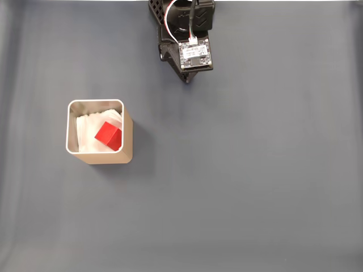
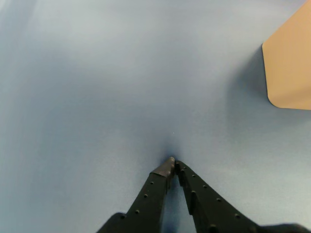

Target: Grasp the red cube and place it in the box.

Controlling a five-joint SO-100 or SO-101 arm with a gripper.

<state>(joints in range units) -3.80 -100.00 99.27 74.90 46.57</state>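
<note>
Parking is your remaining step: small bright red cube [image 1: 108, 136] sits inside tan square open-topped box [image 1: 127, 141]. Black two-finger gripper [image 2: 172, 162]: fingers together, empty, apparently just above grey mat [image 1: 255, 181]. Keep arm away from box.

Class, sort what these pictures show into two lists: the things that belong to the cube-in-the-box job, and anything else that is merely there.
Belongs to the job:
- red cube, lying inside the box
- box, tan, open-topped
- gripper, fingertips together, holding nothing, apart from the box

Merely there:
- grey table surface
- circuit board and wires on the arm
</note>
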